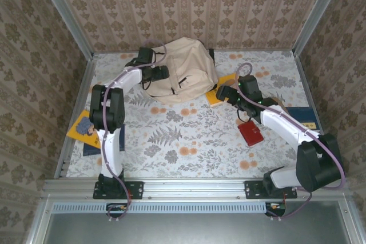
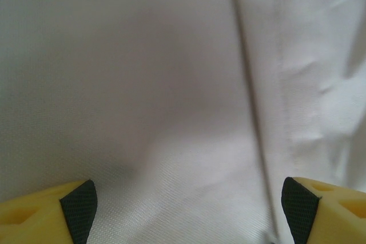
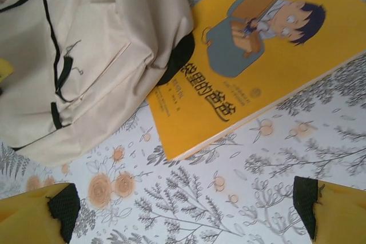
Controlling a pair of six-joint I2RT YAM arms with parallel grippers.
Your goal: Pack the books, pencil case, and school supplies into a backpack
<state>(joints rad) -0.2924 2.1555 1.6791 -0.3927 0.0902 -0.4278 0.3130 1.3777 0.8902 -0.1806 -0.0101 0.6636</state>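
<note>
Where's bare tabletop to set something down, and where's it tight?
Free: the near-middle tabletop between backpack, left arm and red pouch; also the far-right corner behind the right gripper. Crowded: both backpack flanks, left gripper one side, yellow book the other.

The left arm (image 1: 110,119) rises from its base with the elbow bent high and the forearm reaching forward. The left end effector (image 1: 158,74) has its 2 fingers spread wide. The right arm (image 1: 286,125) stretches low, forward and leftward. The right end effector (image 1: 224,93) is equally wide apart, with nothing gripped.
</note>
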